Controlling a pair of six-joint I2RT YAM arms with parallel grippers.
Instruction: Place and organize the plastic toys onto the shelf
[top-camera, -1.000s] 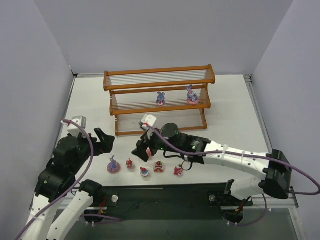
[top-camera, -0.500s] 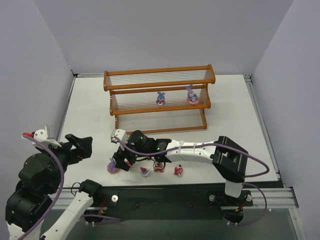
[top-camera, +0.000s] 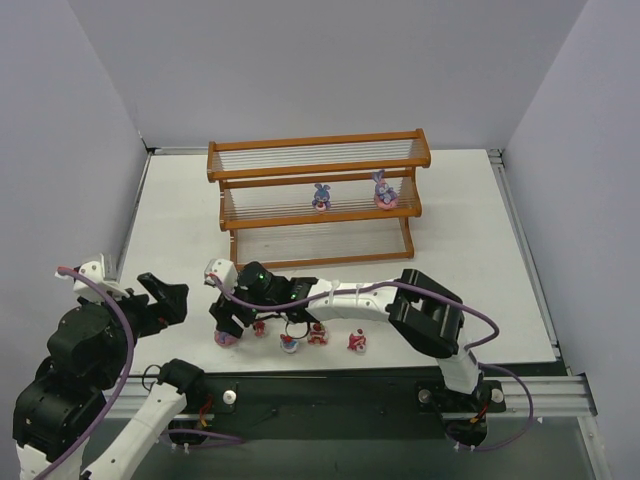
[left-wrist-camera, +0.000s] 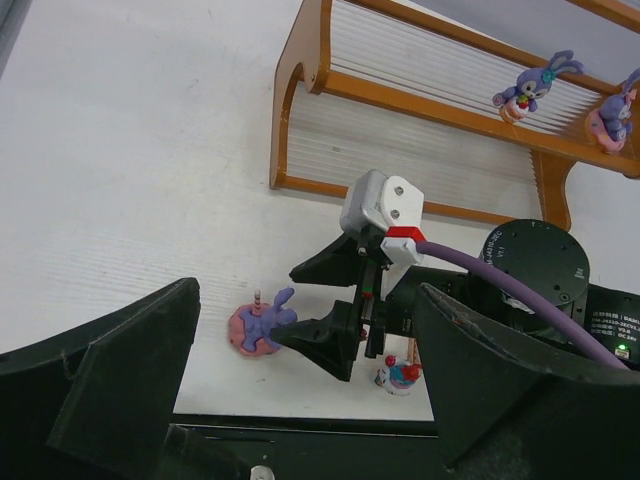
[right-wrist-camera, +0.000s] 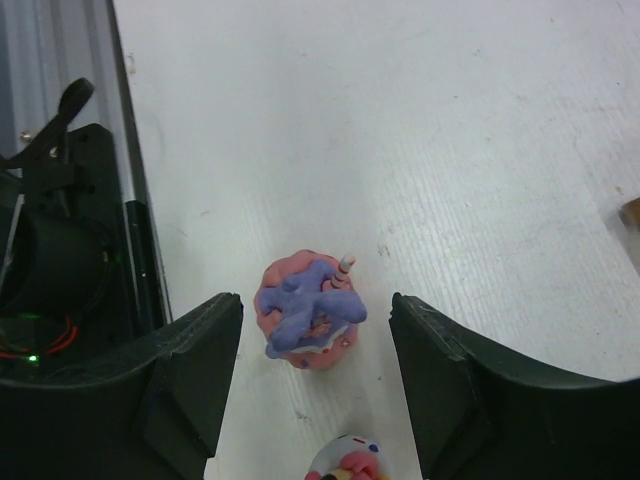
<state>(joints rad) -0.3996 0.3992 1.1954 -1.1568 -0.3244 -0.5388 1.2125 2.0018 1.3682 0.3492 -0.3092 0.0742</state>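
Right gripper (right-wrist-camera: 312, 330): positioned directly above a purple bunny on a pink base (right-wrist-camera: 308, 318). The jaws are spread wide, with 1 finger (right-wrist-camera: 190, 375) on each side of the figurine. Neither finger touches it, and I have hold of nothing. The bunny stands on the table (top-camera: 460, 230) at the left end of the near row. I judge this straddling pose to be the set-up for a pinch across the base, its broadest part.

Left gripper (top-camera: 165, 298): drawn back at the table's left side, well apart from every toy. Its fingers are open and empty. I judge it is parked there to leave room, since my right arm reaches across to that side.

Remaining stock: a row of 4 smaller pink-and-red toys (top-camera: 317, 334) sits on the table beside the bunny. The nearest cupcake (right-wrist-camera: 345, 462) lies just beyond my fingers.

The shelf (top-camera: 320, 148) stands at the far side of the table. A shelved bunny (top-camera: 321, 197) and its neighbour (top-camera: 383, 191) stand side by side on the middle tier. The top and bottom tiers show no toys.

Assessment: the task is at an early stage, with 2 placed and 5 visible on the table. The next move calls for a straight descent and a gentle close. Risks are that the bunny tips out of the pinch, or that a finger nudges the nearby toy. Since the tiers are thin rods, the base must land flat. Keeping like with like, the middle tier beside the other bunnies looks the sensible destination.
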